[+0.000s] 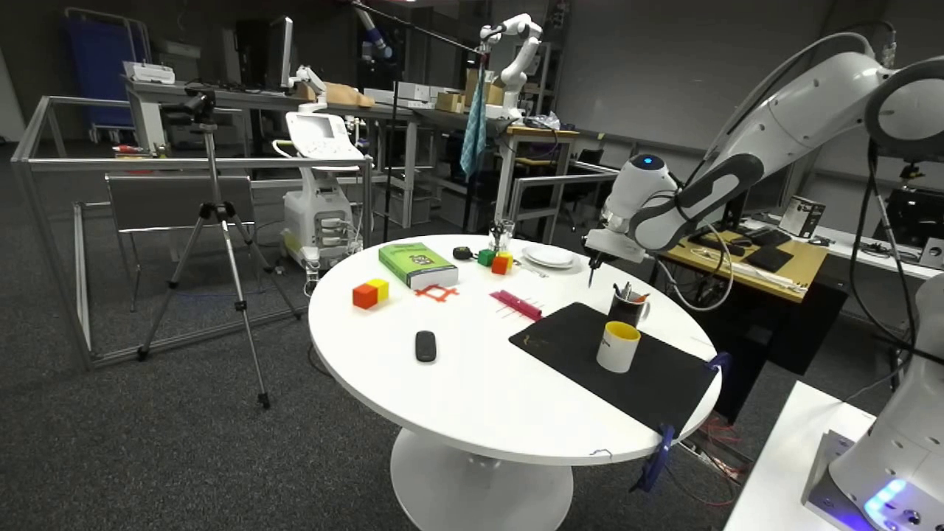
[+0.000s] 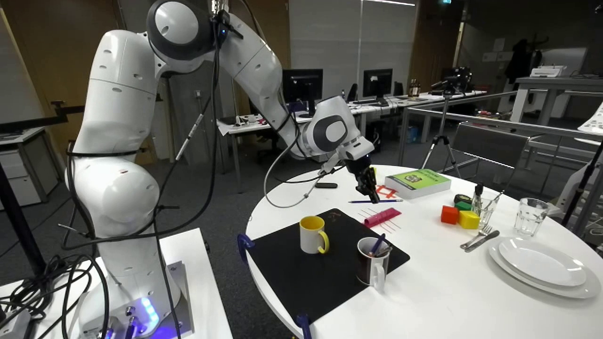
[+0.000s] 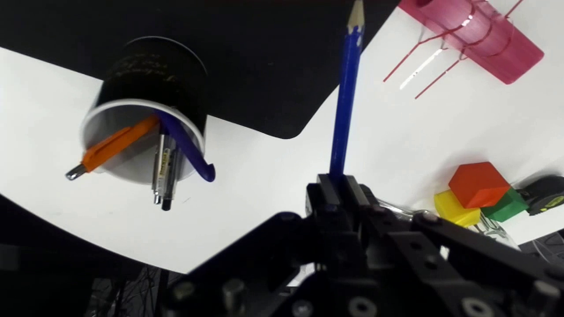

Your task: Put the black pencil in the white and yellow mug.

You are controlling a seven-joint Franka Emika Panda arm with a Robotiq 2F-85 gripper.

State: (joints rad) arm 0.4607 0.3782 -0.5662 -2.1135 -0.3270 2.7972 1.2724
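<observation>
I see the gripper [image 3: 341, 184] pinching a blue pencil [image 3: 346, 88], presumably the "black" one, nearly level; lowered unturned over the white and yellow mug [image 2: 310, 238] on the black mat [image 2: 292, 278], it could lie across instead of dropping in
</observation>
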